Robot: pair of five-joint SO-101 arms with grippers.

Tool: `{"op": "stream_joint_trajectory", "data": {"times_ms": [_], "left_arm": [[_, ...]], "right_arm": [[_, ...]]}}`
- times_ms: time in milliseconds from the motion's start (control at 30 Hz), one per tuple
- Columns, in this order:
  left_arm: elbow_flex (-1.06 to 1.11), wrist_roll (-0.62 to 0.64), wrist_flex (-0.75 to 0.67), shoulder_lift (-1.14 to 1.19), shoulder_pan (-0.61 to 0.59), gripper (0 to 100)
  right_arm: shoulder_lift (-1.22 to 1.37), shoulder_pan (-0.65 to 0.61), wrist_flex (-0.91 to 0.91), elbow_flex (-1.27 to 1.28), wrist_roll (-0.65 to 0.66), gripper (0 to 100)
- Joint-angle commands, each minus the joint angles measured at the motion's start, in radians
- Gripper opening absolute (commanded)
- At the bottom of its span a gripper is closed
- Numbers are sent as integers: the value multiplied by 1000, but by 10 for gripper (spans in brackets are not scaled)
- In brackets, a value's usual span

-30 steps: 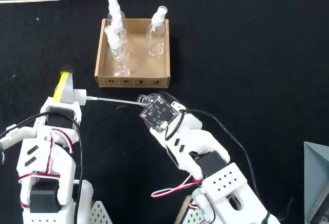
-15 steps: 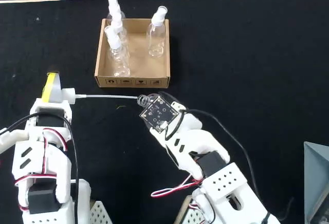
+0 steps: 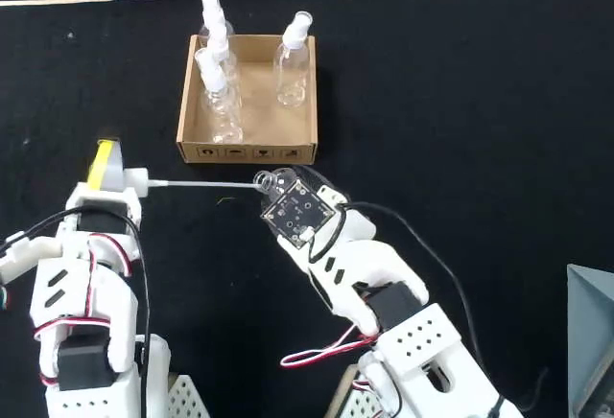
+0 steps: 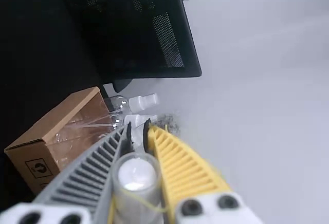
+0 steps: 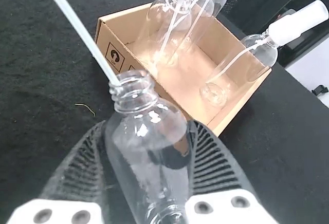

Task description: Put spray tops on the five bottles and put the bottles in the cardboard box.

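**Dip tube at the bottle mouth, just in front of the box**

On the black worktop (image 3: 480, 102), the cardboard box (image 3: 247, 152) sits towards the far edge with capped bottles (image 3: 293, 68) standing inside. Just off its near wall, your right hand (image 5: 151, 136) is clamped round the uncapped bottle (image 5: 139, 111), with the neck tilted towards the left arm so the mouth faces the tube. Your left hand (image 4: 138, 127), nearer the worktop's left edge, grips the spray top (image 4: 134, 175) sideways, so its dip tube (image 3: 201, 184) lies level, aimed at that mouth. The tip touches the rim; you cannot tell whether it is inside. Threading looks next, and misalignment could bend the tube.
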Motion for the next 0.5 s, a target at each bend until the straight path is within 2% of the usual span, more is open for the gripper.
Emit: {"op": "stream_joint_trajectory", "data": {"times_ms": [0,367,467], "left_arm": [[-7,2,3,-8,28,29],[18,2,-5,-8,35,29],[19,-6,-5,-8,77,29]], "right_arm": [[-22,-20,-32,-8,-2,12],[-28,-21,-38,12,-2,12],[-30,-21,-38,15,-2,12]]}}
